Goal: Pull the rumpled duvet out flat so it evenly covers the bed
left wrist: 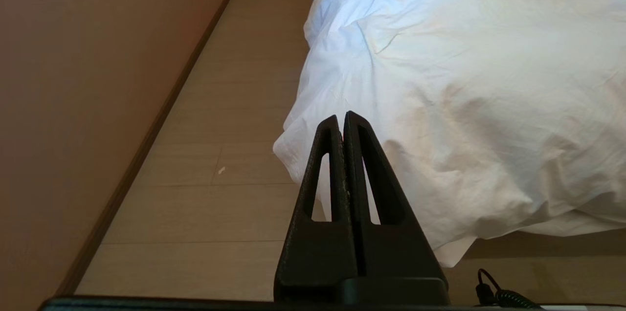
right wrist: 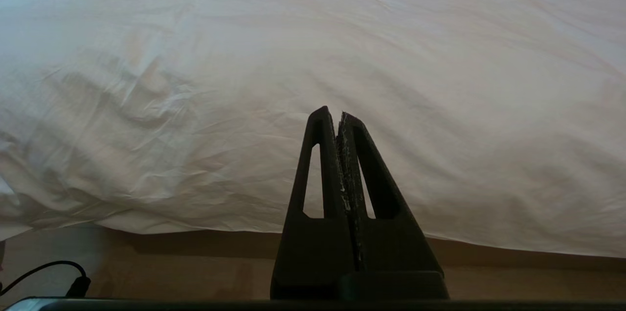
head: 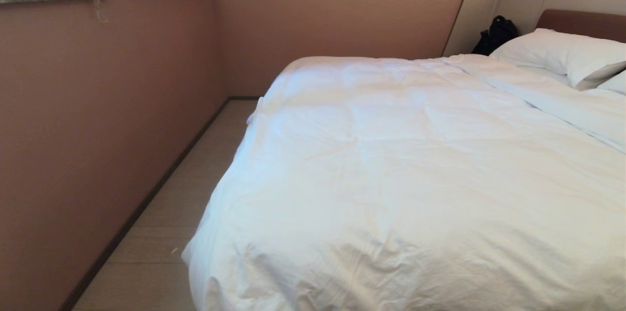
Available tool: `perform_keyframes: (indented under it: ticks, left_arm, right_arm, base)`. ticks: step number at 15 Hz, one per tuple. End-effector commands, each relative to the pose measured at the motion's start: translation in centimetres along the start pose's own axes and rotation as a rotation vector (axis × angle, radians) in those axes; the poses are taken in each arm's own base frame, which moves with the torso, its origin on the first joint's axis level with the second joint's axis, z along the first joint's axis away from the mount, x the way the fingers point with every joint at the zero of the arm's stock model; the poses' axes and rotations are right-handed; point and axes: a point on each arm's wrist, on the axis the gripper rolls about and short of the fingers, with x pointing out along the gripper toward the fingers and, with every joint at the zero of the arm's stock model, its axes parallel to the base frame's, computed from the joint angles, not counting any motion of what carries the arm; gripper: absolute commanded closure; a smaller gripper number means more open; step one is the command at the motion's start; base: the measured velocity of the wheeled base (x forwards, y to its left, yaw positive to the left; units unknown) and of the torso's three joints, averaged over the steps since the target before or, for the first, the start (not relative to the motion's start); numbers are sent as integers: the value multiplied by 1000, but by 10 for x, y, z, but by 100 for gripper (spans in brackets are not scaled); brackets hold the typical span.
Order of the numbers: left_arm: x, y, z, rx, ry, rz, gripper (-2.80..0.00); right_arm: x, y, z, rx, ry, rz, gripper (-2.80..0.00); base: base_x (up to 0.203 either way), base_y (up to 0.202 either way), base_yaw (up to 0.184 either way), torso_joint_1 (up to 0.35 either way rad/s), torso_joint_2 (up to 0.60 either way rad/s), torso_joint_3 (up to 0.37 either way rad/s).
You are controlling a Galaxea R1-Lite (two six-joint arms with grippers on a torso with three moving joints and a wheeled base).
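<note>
A puffy white duvet lies spread over the bed, wrinkled near the foot, its corner drooping over the floor. The bed's brown headboard shows at the far right. Neither arm shows in the head view. In its wrist view my left gripper is shut and empty, short of the duvet's hanging corner. My right gripper is shut and empty too, pointing at the duvet's foot edge, apart from it.
A pink wall runs close along the bed's left side, leaving a narrow strip of pale wood floor. White pillows lie at the head, with a black bag beside them. Cables hang near the floor.
</note>
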Motion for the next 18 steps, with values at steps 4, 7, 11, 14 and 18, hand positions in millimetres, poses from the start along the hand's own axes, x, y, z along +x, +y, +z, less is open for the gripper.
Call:
perform_keyframes:
  ticks: [4, 7, 11, 14, 18]
  left_arm:
    - [0, 0, 0, -5, 1, 0, 0]
    - [0, 0, 0, -5, 1, 0, 0]
    - [0, 0, 0, -6, 1, 0, 0]
    - [0, 0, 0, -6, 1, 0, 0]
    - [0, 0, 0, -6, 1, 0, 0]
  right_arm:
    - [0, 0, 0, -1, -1, 1, 0]
    - [0, 0, 0, -1, -1, 1, 0]
    - [0, 0, 0, -1, -1, 1, 0]
    - [0, 0, 0, -1, -1, 1, 0]
    - [0, 0, 0, -1, -1, 1, 0]
  base:
    - [0, 0, 0, 0, 0, 0]
    - [0, 0, 0, 0, 0, 0]
    - [0, 0, 0, 0, 0, 0]
    - [0, 0, 0, 0, 0, 0]
    - [-100, 0, 3, 5, 1, 1]
